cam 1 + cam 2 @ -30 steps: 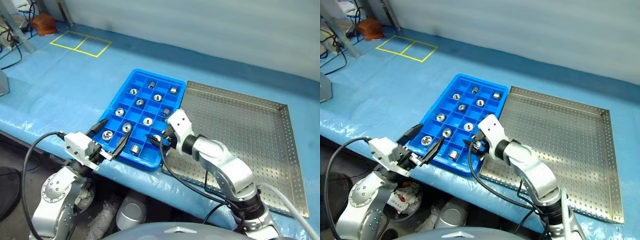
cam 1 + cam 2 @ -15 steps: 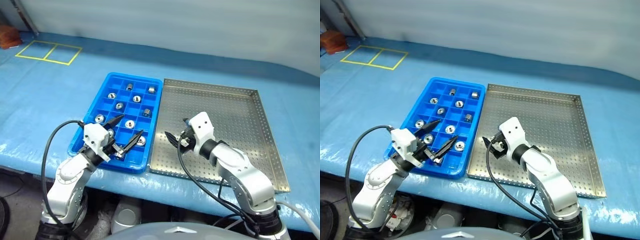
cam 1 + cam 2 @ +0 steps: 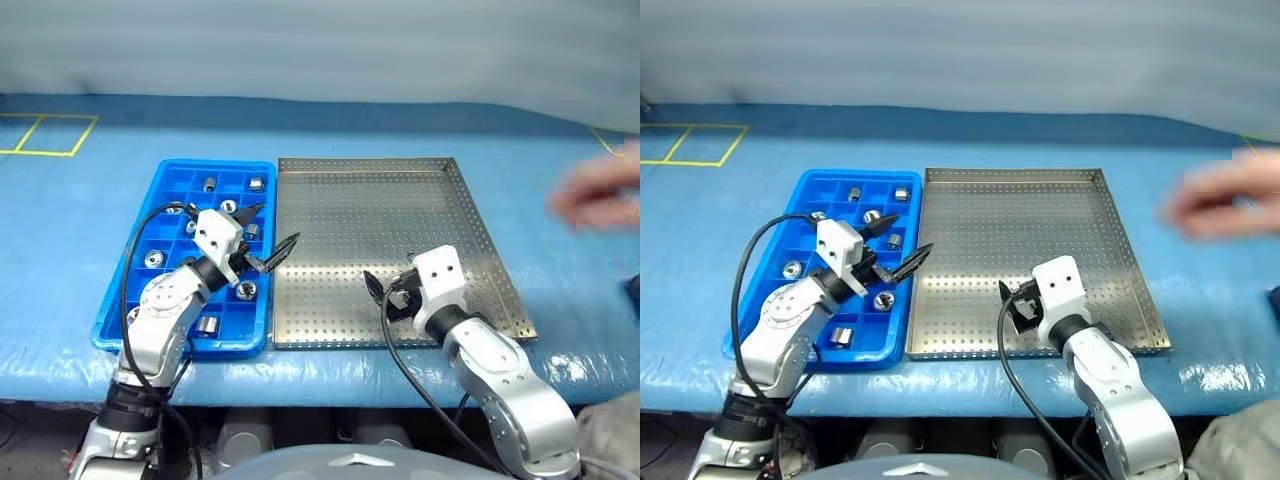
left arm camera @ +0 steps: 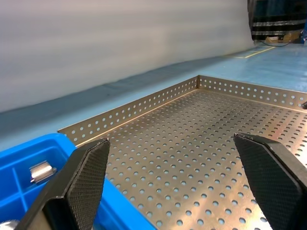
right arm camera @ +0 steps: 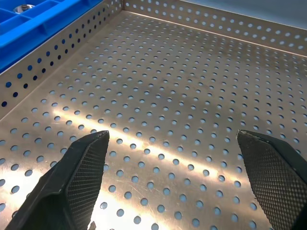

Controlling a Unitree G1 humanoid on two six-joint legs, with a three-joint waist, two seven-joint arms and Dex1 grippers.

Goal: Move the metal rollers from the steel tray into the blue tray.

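The blue tray (image 3: 215,164) lies on the left with several metal rollers (image 3: 209,184) in its square compartments. The steel tray (image 3: 370,220) sits against its right side, and its perforated floor is bare where it shows. My left gripper (image 3: 280,223) hangs open, with nothing between its fingers, over the seam between the two trays. In the left wrist view a roller (image 4: 40,171) lies in a blue compartment beside the fingers (image 4: 86,177). Over the steel tray's near part my right gripper (image 3: 378,298) stands open and holds nothing; its wrist view looks onto bare perforated metal (image 5: 172,86).
A person's blurred hand (image 3: 600,190) hovers over the table at the far right, beyond the steel tray. Blue sheeting covers the table (image 3: 560,320). Yellow tape squares (image 3: 40,135) mark its far left.
The view has swung to the right. My left gripper reached forward across the blue tray to its right edge. My right gripper left the blue tray's corner for the steel tray. A hand appeared at right.
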